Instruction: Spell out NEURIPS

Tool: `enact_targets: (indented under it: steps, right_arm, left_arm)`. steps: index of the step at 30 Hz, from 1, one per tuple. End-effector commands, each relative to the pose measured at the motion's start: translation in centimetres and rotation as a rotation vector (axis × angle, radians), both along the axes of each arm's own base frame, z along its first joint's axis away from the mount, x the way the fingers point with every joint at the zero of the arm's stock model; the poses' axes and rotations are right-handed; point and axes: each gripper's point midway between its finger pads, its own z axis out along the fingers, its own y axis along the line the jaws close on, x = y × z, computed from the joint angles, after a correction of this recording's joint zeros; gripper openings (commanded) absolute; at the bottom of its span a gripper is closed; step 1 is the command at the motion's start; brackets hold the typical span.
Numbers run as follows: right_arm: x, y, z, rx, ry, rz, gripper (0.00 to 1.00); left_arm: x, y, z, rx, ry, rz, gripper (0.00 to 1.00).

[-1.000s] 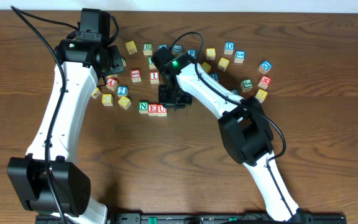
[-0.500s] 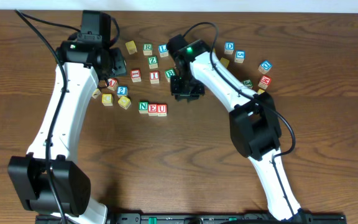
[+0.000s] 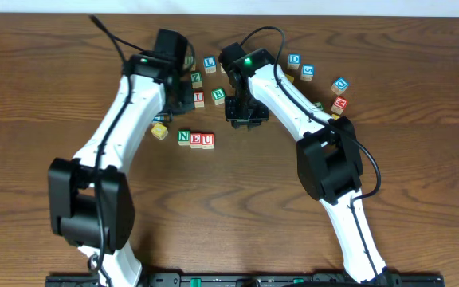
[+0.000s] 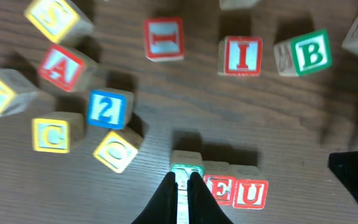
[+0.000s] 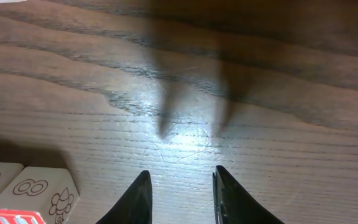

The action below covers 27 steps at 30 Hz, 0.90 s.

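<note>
the small wooden green n cube (image 4: 187, 167), red e cube (image 4: 218, 188) and red u cube (image 4: 251, 193) stand touching in one row on the dark wooden table (image 3: 237, 199). from overhead they read n, e, u, in front of the loose scatter of other cubes. behind the row, apart from it, the red i cube (image 4: 243, 56) stands upright just beside a green b cube (image 4: 309, 55). further along sits a sideways red-letter cube (image 4: 164, 38) – i or h, i cannot tell. off the n end of the row lie a blue 2 cube (image 4: 107, 109), a yellow c cube (image 4: 50, 134) and a red a cube (image 4: 61, 67), all tilted at odd angles.

the left gripper (image 4: 181, 177) hangs over the n end of the row, its fingers drawn almost together with only a thin slit between them, gripping nothing. whether the tips touch the n cube i cannot tell.

the right gripper (image 5: 182, 173) is over bare wood, just past the b cube in the overhead view – its fingers stand apart with nothing between them. two pale engraved cubes (image 5: 36, 193) show at the lower left corner of its wrist view.
</note>
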Motion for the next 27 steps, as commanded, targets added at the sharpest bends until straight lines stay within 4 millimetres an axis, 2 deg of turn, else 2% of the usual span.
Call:
enact_targets:
  steps: [1, 11, 21, 27]
  right_arm:
    - [0.5, -0.3, 0.7, -0.023, -0.035, 0.015, 0.28]
    - [0.7, -0.7, 0.7, -0.046, -0.046, 0.015, 0.3]
    - [0.7, -0.8, 0.7, -0.047, -0.046, 0.015, 0.32]
    - [0.8, -0.9, 0.7, -0.047, -0.045, 0.014, 0.32]
  left_arm:
    - [-0.6, 0.2, -2.5, 0.026, 0.069, 0.013, 0.08]
    - [-1.2, 0.0, -7.0, 0.049, 0.179, 0.017, 0.08]
    - [-0.8, -0.1, -8.5, 0.052, 0.189, 0.017, 0.08]
    - [-0.9, -0.2, -8.6, 0.052, 0.192, 0.015, 0.07]
